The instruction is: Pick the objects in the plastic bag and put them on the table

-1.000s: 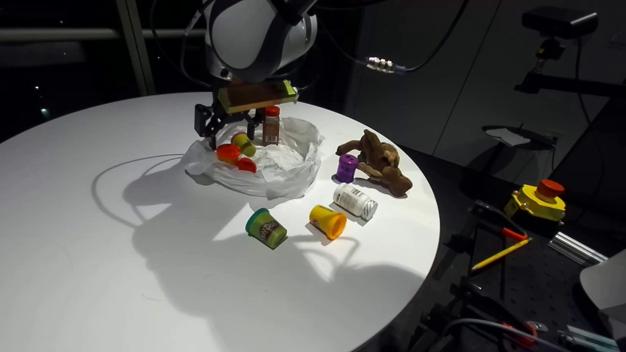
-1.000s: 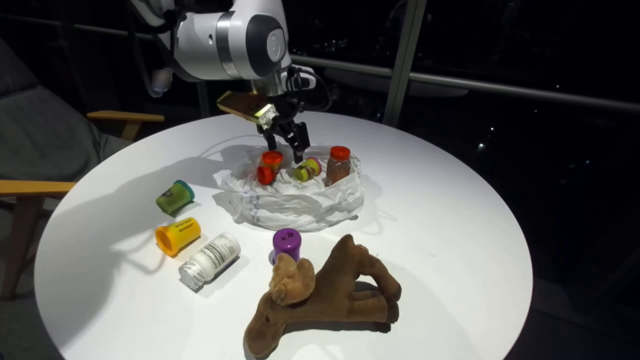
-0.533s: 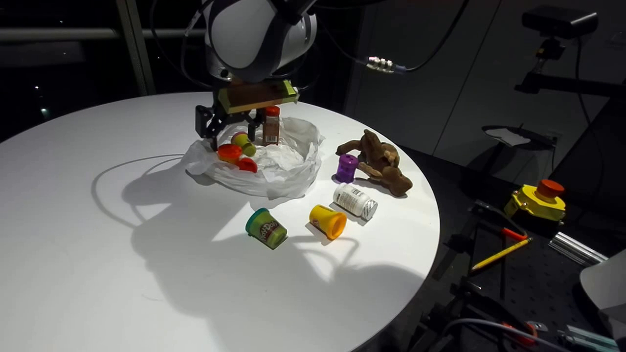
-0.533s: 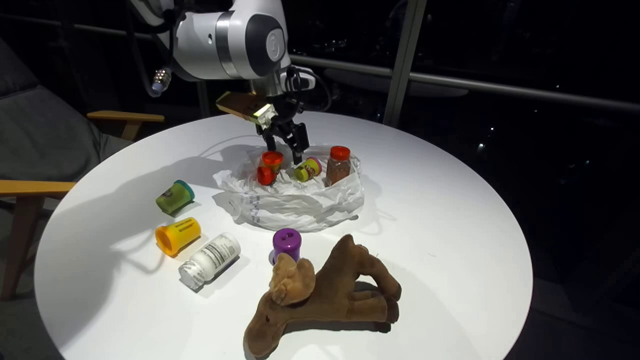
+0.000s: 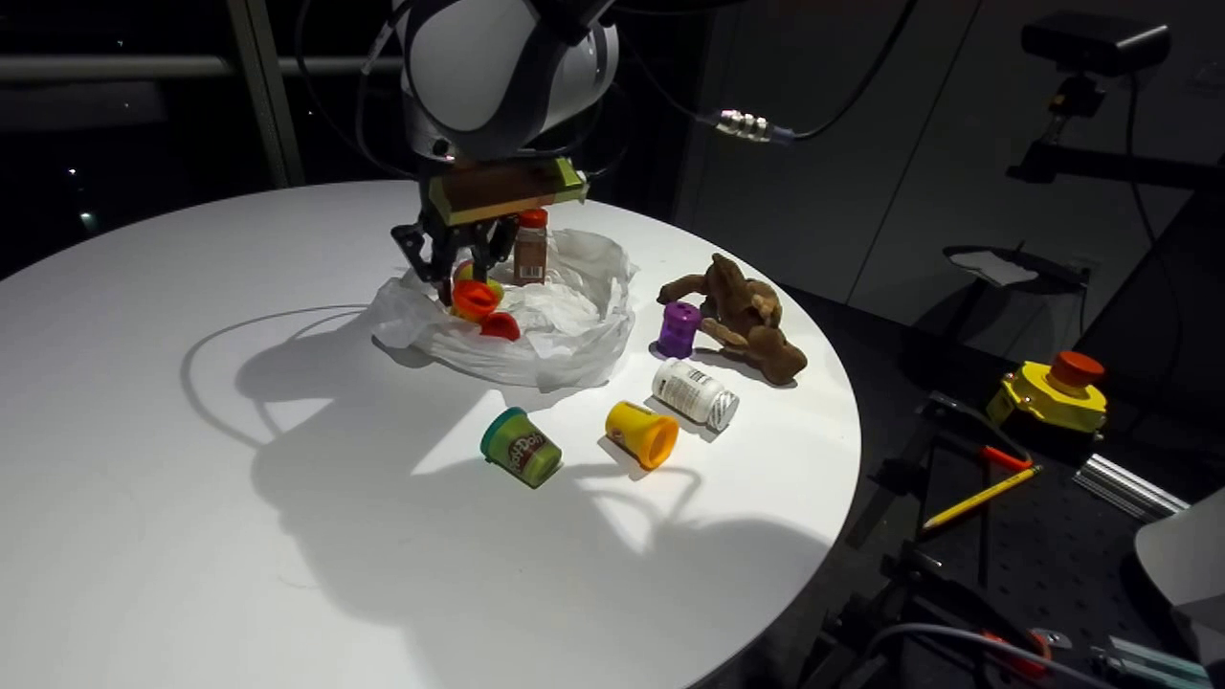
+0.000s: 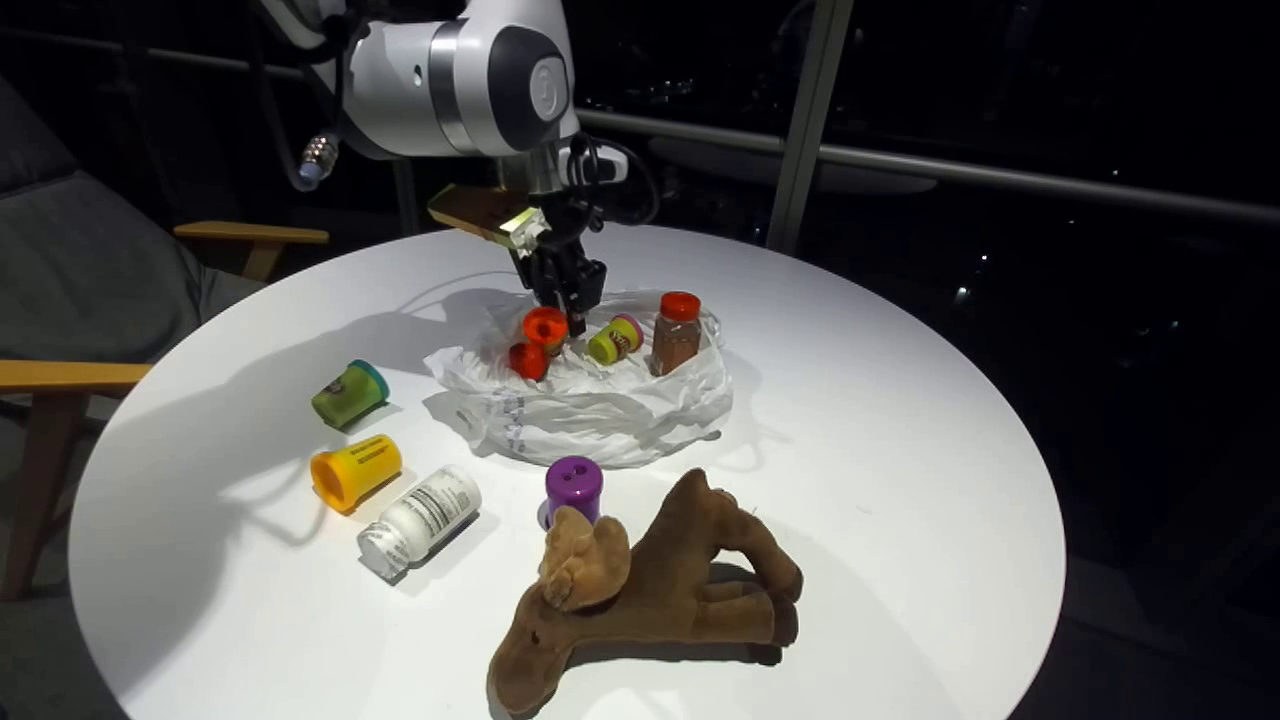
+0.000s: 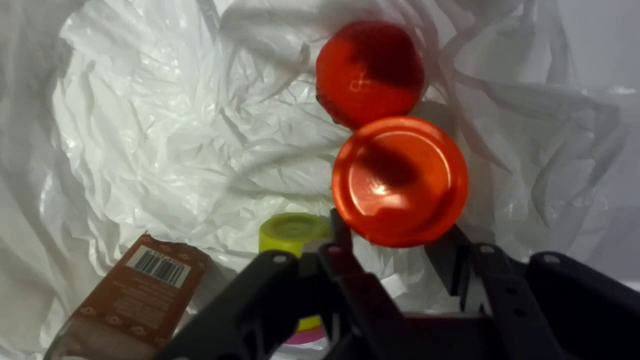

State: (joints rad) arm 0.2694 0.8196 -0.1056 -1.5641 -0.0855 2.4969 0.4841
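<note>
Bag holds btl, yel can & red-lidded can, tool closing on latter.

Your gripper astride red-lidded can, grip unclear; red cup just beside; yellow can, bottle near; bag beneath.

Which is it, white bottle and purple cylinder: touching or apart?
Apart: an exterior view shows a strip of table between white bottle and purple cylinder.

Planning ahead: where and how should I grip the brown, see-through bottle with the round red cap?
Probably its round red cap, from above: the brown bottle stands upright, cap uppermost, while the crumpled white plastic bag bunches beside its base.
</note>
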